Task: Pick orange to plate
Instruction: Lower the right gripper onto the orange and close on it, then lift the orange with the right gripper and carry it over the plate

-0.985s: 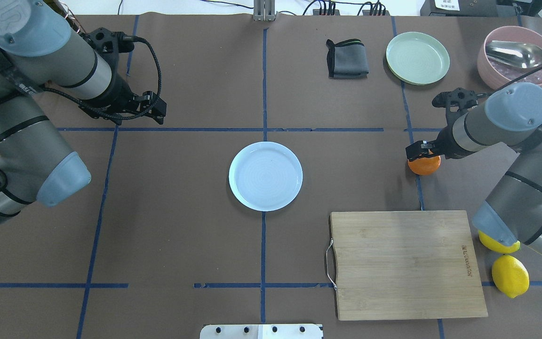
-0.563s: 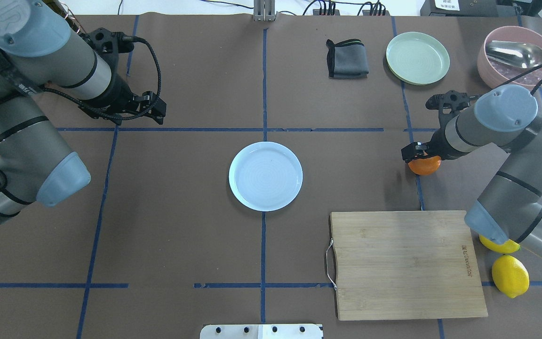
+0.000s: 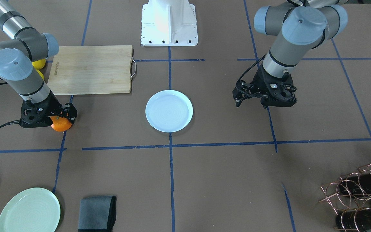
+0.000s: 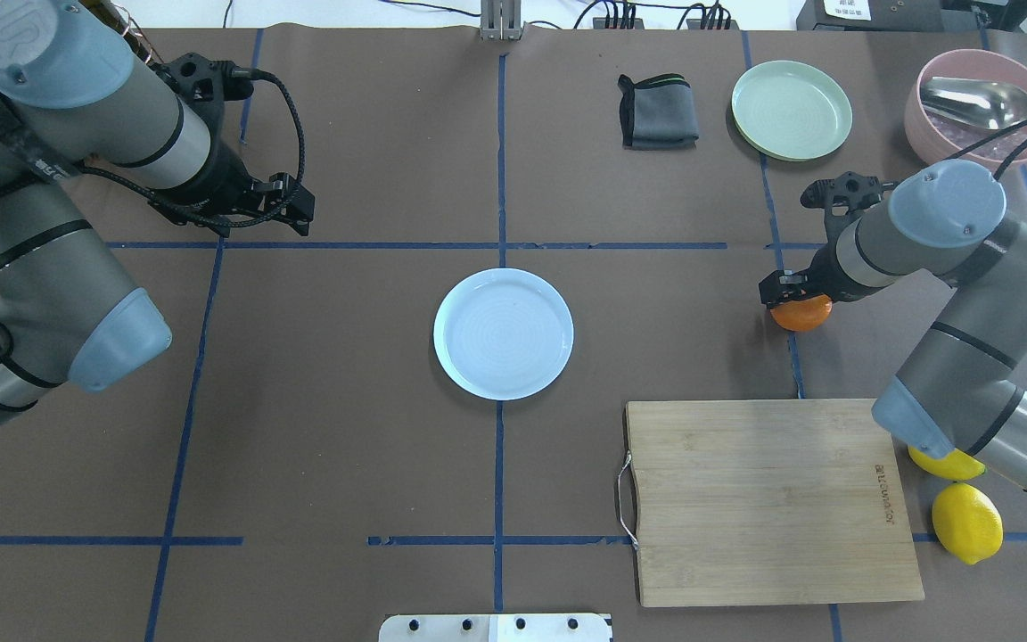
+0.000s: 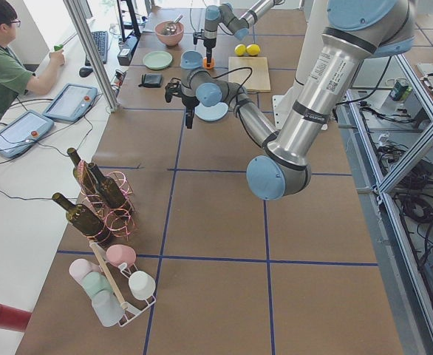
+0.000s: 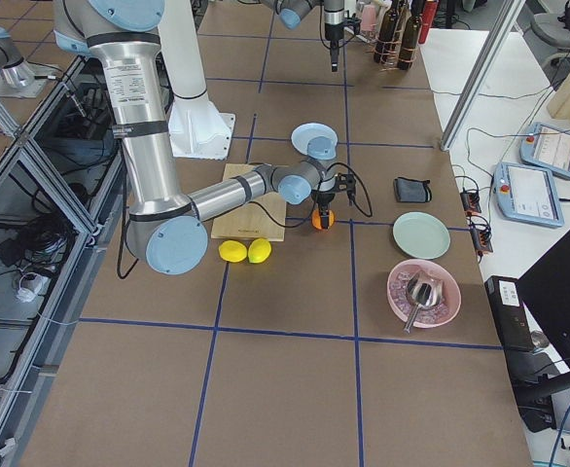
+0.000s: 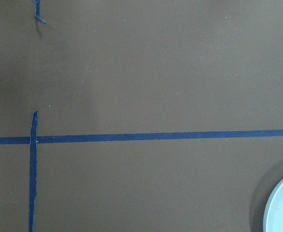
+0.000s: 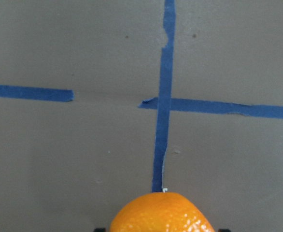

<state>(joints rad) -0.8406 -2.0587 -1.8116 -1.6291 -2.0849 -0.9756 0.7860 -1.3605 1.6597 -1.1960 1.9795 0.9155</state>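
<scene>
Counter [image 4: 344, 428]: brown paper, blue tape grid.
Orange: small round bright-orange mandarin [image 4: 803, 314] on counter, well apart from round white plate [image 4: 503, 333].
Right hand [image 3: 60, 118]: spread apart, astride orange.
Risk: off-centre squeeze could roll it away.

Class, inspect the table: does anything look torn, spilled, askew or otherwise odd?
Only the blue tape: in the right wrist view, the horizontal strip beyond the orange is torn, with a gap beside the crossing. Nothing looks spilled or tipped.
</scene>
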